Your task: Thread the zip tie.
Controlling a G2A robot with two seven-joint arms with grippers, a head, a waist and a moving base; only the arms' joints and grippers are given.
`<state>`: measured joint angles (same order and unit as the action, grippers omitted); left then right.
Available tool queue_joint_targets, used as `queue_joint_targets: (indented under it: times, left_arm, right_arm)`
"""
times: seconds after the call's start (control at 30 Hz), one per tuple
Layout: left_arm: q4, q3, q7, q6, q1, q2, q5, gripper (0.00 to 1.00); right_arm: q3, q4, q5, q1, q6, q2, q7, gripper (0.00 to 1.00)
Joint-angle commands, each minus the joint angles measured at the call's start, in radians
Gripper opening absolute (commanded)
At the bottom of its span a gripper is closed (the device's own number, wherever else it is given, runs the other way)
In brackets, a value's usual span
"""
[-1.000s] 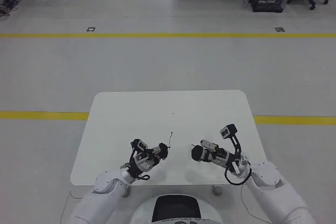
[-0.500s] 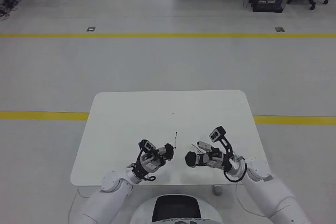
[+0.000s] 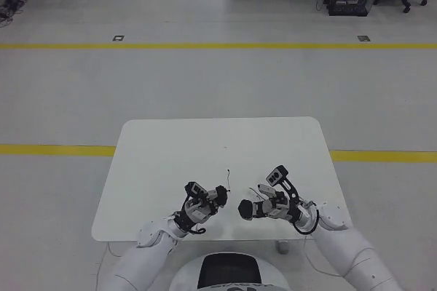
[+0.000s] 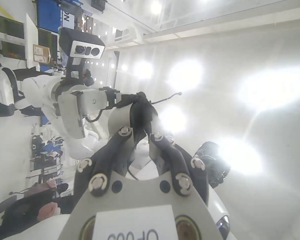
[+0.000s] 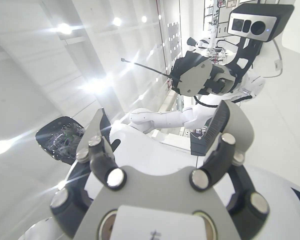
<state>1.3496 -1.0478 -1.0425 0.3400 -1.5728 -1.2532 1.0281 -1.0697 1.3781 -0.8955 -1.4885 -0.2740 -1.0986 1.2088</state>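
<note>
Grey floor (image 3: 218,80) crossed by 2 yellow lines (image 3: 58,150) is seen around the white, round-cornered table (image 3: 218,142), which is set low in the middle of the top view. Just below the frame's centre the left gripper (image 3: 218,194) is held over the table's near part, its fingers (image 4: 140,113) pinched shut on 1 end of the thin black plastic zip tie (image 3: 226,182). From that pinch the tie is carried up-frame as a slim, slightly bowed strand, unsupported, with a small thickening at its free tip; whether that is the head cannot be told. Just to the right in the frame, near but not touching, the right gripper (image 3: 242,209) is set with its jaws spread wide and nothing between them.

Threading is judged not yet begun. Most of the risk is judged to lie in the strand's springiness: if it is struck by 1 finger rather than caught between both, it could be flicked aside or swivelled in the left pinch. Since it is held by 1 end only, it could be dragged out entirely if pulled. With the 2 grippers so close, a finger-to-finger knock could be caused by a slightly misjudged approach.
</note>
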Motion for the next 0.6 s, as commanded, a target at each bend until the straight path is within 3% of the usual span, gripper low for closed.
queue_joint_targets:
  times: [0.0,0.1,0.2,0.37,0.57]
  left_arm:
    - [0.000,0.000,0.000,0.000,0.000,0.000,0.000,0.00]
    - [0.009,0.015,0.006,-0.020,-0.005,-0.003,0.029,0.00]
    - [0.003,0.027,-0.022,0.000,-0.012,-0.008,0.066,0.00]
    - [-0.023,0.039,-0.036,0.000,-0.005,-0.022,0.072,0.00]
    - [-0.023,0.032,-0.048,0.000,-0.003,-0.029,0.084,0.00]
  right_arm:
    - [0.003,0.000,0.004,0.000,0.007,-0.001,-0.016,1.00]
    - [0.015,-0.017,-0.020,0.008,0.019,-0.008,-0.026,1.00]
    - [0.024,-0.045,-0.074,0.017,0.011,-0.016,0.000,1.00]
    - [0.034,-0.087,-0.141,0.037,-0.028,-0.031,0.028,1.00]
    - [0.033,-0.089,-0.144,0.038,-0.033,-0.032,0.029,1.00]
